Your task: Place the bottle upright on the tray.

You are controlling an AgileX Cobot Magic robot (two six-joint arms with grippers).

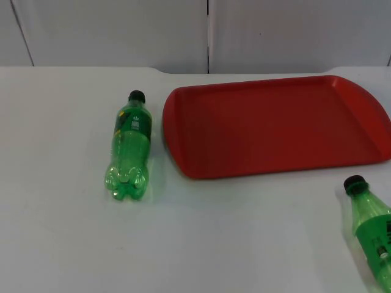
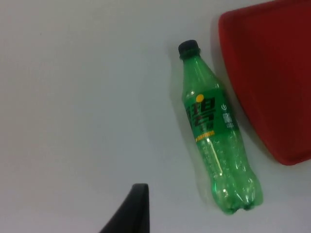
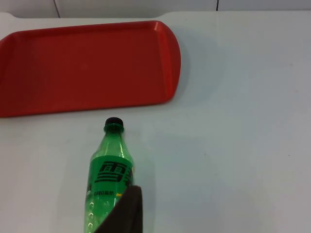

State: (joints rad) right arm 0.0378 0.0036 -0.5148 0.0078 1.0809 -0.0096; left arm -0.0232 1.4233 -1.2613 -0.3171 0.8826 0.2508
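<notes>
Top view: big red tray [image 1: 275, 125] flat on the white table [image 1: 61, 232], near the grey wall [image 1: 122, 30] at the back. Two green bottles with black caps, both down on their sides on the table, both off the tray.

Left bottle [image 1: 130, 146] just beside the tray's left edge, with a thin strip of table between them. Black cap toward the wall, bumpy bottom toward the front of the table. Green label around the middle, with dark writing and a bit of yellow. See-through green below the label.

Right bottle [image 1: 372, 226] at the front right of the table, in front of the tray's right end and apart from it. Cap toward the tray, body slanting off toward the table's front right. Green label with dark writing around the middle as well.

Left wrist view: left gripper [image 2: 131, 213] up over bare table, on the side of the left bottle away from the tray. Near that bottle but apart from it, not holding anything. Open or closed: cannot tell.

Right wrist view: right gripper [image 3: 127, 211] over the fat lower part of the right bottle, with the cap pointing away toward the tray. Touching the bottle or just above it: cannot tell. Open or closed: cannot tell either.
</notes>
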